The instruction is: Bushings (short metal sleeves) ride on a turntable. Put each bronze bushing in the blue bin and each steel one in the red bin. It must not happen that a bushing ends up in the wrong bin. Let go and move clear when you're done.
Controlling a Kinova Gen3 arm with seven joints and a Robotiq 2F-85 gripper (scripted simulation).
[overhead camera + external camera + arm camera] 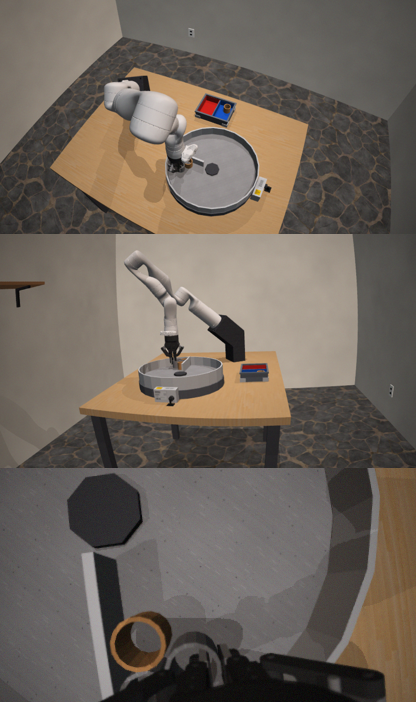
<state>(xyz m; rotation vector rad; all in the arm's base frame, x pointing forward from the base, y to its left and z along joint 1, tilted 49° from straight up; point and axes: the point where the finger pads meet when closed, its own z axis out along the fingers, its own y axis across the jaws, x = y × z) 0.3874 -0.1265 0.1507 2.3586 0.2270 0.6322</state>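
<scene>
My gripper [176, 168] is low over the left side of the grey turntable [212, 171], shut on the wall of a steel bushing [194, 649], a grey ring at the fingertips in the wrist view. A bronze bushing [140, 640] stands upright right beside it, against the white divider bar [95, 623]; it also shows in the top view [188, 163] and the exterior view [181, 364]. The steel bushing is hidden by the fingers in the top view. Another bronze bushing [227, 108] stands in the blue bin [223, 112]. The red bin [208, 104] beside it holds nothing.
The turntable has a raised rim [253, 157] and a black hub [212, 169] at its centre. A control box [259, 188] sits on its front edge. The arm's black base [230, 337] stands at the table's back.
</scene>
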